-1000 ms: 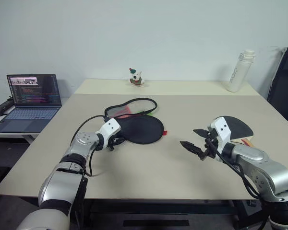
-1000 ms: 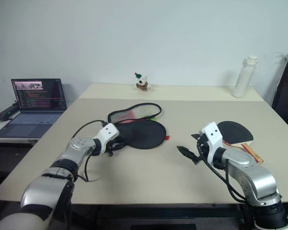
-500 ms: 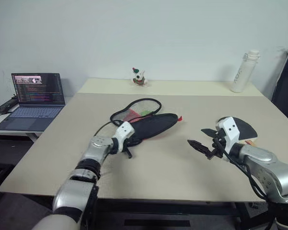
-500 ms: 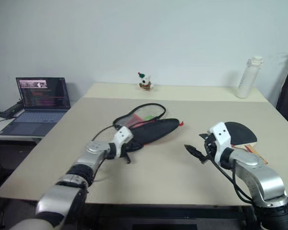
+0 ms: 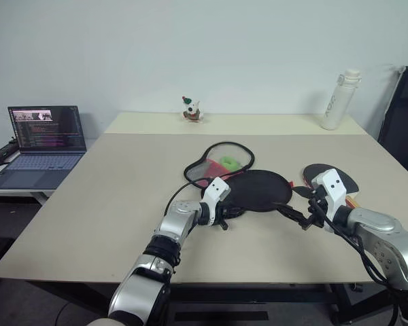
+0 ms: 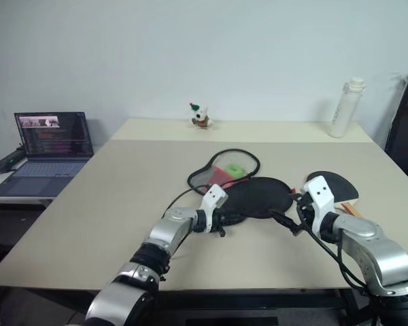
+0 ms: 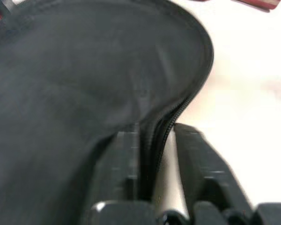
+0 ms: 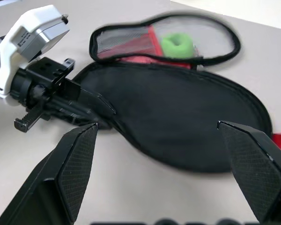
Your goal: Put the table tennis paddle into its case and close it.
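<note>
From the head cameras, the case lies opened flat near the middle of the table: its black half spreads toward the near side, and its mesh-fronted flap, with red lining and a lime-green patch showing through, lies just beyond it. The left gripper sits at the black half's near-left edge, fingers around the rim. The right gripper hangs just to the right of the case, its fingers spread wide with nothing between them. The table tennis paddle lies flat to the right, partly hidden behind that wrist. At the far edge stand a small figurine and a white bottle; a laptop sits on a side surface to the left.

In the left wrist view, the two fingers straddle the case's zippered edge, the black fabric running between them.

In the right wrist view, the wide-apart fingertips frame the black half, with the left gripper at its edge.
</note>
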Motion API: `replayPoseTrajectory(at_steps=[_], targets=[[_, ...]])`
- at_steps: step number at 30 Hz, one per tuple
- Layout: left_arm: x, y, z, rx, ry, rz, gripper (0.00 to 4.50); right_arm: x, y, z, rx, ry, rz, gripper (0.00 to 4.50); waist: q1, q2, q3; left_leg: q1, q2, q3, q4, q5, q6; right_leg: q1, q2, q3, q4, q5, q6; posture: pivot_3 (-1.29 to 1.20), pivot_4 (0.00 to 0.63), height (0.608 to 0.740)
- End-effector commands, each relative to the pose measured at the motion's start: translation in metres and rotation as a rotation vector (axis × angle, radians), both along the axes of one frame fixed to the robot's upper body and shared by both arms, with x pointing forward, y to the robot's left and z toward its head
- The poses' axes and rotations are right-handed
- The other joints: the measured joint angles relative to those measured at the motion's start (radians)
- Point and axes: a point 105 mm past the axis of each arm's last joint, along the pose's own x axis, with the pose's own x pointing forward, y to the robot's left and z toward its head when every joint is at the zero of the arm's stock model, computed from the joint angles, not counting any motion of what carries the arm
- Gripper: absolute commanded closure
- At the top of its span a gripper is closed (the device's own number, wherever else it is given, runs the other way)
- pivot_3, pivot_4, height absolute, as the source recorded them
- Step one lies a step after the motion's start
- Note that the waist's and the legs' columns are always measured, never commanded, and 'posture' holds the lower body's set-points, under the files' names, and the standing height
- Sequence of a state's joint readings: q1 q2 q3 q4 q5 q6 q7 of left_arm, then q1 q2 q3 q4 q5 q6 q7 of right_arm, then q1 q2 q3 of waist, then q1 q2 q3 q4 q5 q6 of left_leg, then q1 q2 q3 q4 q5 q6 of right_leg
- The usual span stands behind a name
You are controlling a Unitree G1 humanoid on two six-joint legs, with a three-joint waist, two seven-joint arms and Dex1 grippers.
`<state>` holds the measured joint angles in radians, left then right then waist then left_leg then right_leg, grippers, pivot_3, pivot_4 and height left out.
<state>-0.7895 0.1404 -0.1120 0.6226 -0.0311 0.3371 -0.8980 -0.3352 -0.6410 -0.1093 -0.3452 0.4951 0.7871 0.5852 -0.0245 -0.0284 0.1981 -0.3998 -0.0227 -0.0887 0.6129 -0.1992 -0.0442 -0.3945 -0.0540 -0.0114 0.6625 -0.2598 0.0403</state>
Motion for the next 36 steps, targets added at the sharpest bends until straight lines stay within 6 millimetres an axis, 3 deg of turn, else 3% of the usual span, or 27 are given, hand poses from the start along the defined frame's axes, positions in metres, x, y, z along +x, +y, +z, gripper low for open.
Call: replayPoseTrajectory(at_steps=[1,2,7,11,15,19,24,28,36], targets=[[-0.008,0.005,0.029,-0.077,-0.038,-0.055,1.62,-0.002,-0.006,0.011,0.043,-0.011,-0.031,0.00,-0.002,0.000,0.000,0.000,0.000,0.000,0.000,0.000,0.000,0.000,0.000,0.000,0.000,0.000,0.000,0.00,0.150,0.740],[-0.014,0.011,0.031,-0.097,-0.023,-0.080,1.31,-0.002,-0.006,0.009,0.061,0.011,-0.039,0.00,-0.003,0.000,0.000,0.000,0.000,0.000,0.000,0.000,0.000,0.000,0.000,0.000,0.000,0.000,0.000,0.00,0.150,0.740],[-0.036,0.058,0.044,-0.146,-0.004,-0.146,1.31,-0.002,0.007,0.005,0.158,0.097,-0.054,0.00,-0.010,0.001,0.000,0.001,0.002,0.000,-0.001,0.000,0.000,-0.001,0.001,0.001,0.001,0.000,-0.001,0.00,0.150,0.740],[-0.034,0.098,0.055,-0.131,-0.029,-0.068,1.31,0.006,0.022,-0.013,0.186,0.175,-0.094,0.00,-0.006,0.001,0.000,0.001,0.002,-0.001,0.000,0.000,0.000,-0.001,0.001,0.000,0.002,0.001,-0.002,0.00,0.150,0.740],[-0.035,0.118,0.064,-0.117,-0.050,-0.033,1.31,0.022,0.021,-0.032,0.156,0.211,-0.198,0.00,-0.003,0.001,0.000,0.000,0.001,0.000,0.000,0.000,0.000,0.000,0.000,0.000,0.000,0.001,-0.002,0.00,0.150,0.740],[-0.035,0.125,0.067,-0.105,-0.066,-0.003,1.31,0.042,0.003,-0.043,0.113,0.198,-0.347,0.00,0.000,0.001,0.000,-0.001,0.001,0.000,0.000,0.000,0.000,-0.001,-0.001,0.001,-0.001,0.001,-0.003,0.00,0.150,0.740],[-0.040,0.124,0.065,-0.112,-0.064,0.007,1.31,0.053,-0.007,-0.029,0.157,0.131,-0.402,0.00,-0.005,0.001,0.000,-0.001,0.001,0.001,-0.001,0.000,0.000,-0.003,0.000,0.001,0.000,0.001,-0.002,0.00,0.150,0.740],[-0.041,0.122,0.065,-0.115,-0.066,0.009,1.31,0.057,-0.010,-0.033,0.187,0.155,-0.438,0.00,-0.006,0.001,0.000,0.000,0.002,0.001,-0.001,0.000,0.000,-0.003,0.001,0.001,0.001,0.001,-0.002,0.00,0.150,0.740],[-0.041,0.120,0.070,-0.109,-0.075,-0.006,1.31,0.072,0.004,-0.059,0.238,0.273,-0.486,0.00,-0.009,0.001,0.000,0.000,0.002,0.003,-0.001,0.000,0.000,-0.003,0.001,0.003,0.001,0.003,-0.005,0.00,0.150,0.740]])
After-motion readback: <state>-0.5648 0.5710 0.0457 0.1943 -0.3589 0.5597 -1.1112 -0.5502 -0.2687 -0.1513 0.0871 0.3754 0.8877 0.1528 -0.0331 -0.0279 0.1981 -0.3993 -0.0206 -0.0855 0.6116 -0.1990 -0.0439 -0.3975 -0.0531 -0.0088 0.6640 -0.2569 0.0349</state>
